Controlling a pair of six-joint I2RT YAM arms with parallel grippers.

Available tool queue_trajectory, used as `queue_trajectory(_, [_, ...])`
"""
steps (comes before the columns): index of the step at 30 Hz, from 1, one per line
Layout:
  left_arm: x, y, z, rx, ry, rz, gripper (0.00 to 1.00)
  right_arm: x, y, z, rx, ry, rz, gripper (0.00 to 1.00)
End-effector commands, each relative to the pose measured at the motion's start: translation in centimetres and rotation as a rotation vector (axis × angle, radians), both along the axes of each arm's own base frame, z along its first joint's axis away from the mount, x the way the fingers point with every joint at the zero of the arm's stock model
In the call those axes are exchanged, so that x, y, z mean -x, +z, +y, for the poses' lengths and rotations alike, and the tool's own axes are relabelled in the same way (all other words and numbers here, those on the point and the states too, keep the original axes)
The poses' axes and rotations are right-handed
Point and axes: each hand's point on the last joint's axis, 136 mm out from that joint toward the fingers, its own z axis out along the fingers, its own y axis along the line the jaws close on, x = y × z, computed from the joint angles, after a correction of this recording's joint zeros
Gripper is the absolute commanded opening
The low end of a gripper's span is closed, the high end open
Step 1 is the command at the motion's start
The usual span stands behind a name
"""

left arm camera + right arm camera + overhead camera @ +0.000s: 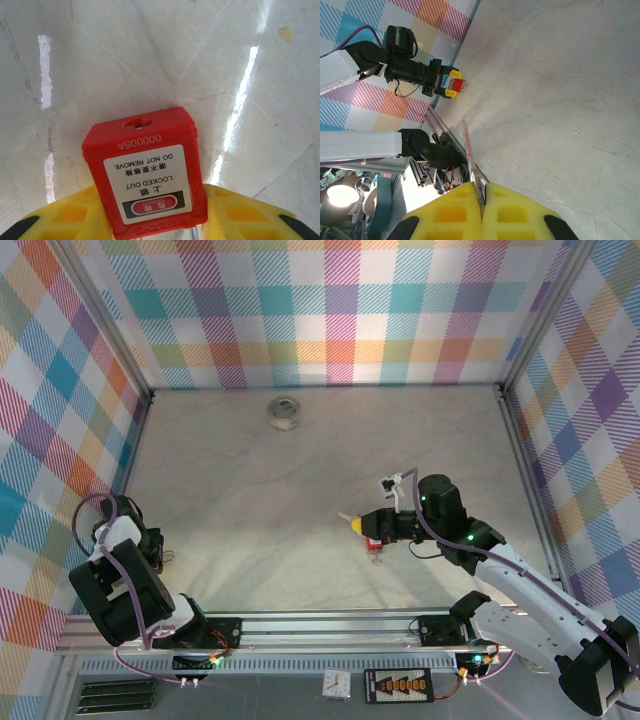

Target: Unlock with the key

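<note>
Top view, left gripper: we see it low at the left side of the table, close to its own base. We cannot read its grip from here.
Top view, right gripper: it is out over the middle-right of the table, pointing left, well apart from the left gripper.
Top view, far end: a grey ring lies alone.
Left wrist, padlock: we find it red and clamped between the yellow fingers. Its keyhole faces outward, away from the gripper.
Right wrist, key: its metal blade is pinched between the right gripper's fingers. It sticks out roughly toward the padlock in the left gripper and is well apart from it.
</note>
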Motion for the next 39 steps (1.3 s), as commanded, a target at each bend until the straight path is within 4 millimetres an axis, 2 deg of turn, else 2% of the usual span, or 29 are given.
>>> queue_trajectory(1, [-5.6,1.2,-0.9,-0.004,-0.138,-0.195,0.31,0.0,0.7,0.0,0.001,0.007,-0.033,0.00])
queue_trajectory(7, [-8.5,2.4,-4.3,-0.056,-0.378,-0.186,0.26,-0.3,0.3,0.0,0.019,-0.005,-0.028,0.00])
queue_trajectory(12, [-10.9,4.8,-8.5,-0.140,-0.697,-0.175,0.25,-1.4,-1.9,-1.0,0.106,-0.078,0.050,0.00])
queue_trajectory(17, [-13.2,7.4,-13.9,-0.165,-1.051,-0.260,0.22,-3.2,-4.0,-2.4,0.149,-0.127,0.182,0.00])
queue_trajectory(23, [-15.0,10.5,-21.6,-0.193,-1.493,-0.361,0.21,-4.2,-3.4,-3.0,0.192,-0.128,0.178,0.00])
queue_trajectory(30, [-15.5,13.9,-30.2,-0.363,-1.961,-0.432,0.17,-4.2,-2.8,-4.7,0.222,-0.173,0.180,0.00])
queue_trajectory(34, [-14.8,15.5,-33.8,-0.469,-2.197,-0.520,0.16,-4.1,-2.8,-6.7,0.252,-0.236,0.186,0.00])
queue_trajectory(36, [-13.8,16.2,-35.2,-0.516,-2.329,-0.579,0.16,-4.0,-2.5,-7.5,0.251,-0.254,0.178,0.00])
queue_trajectory(39, [-10.2,16.6,-37.7,-0.634,-2.650,-0.714,0.17,-3.5,-1.6,-7.6,0.230,-0.222,0.152,0.00])
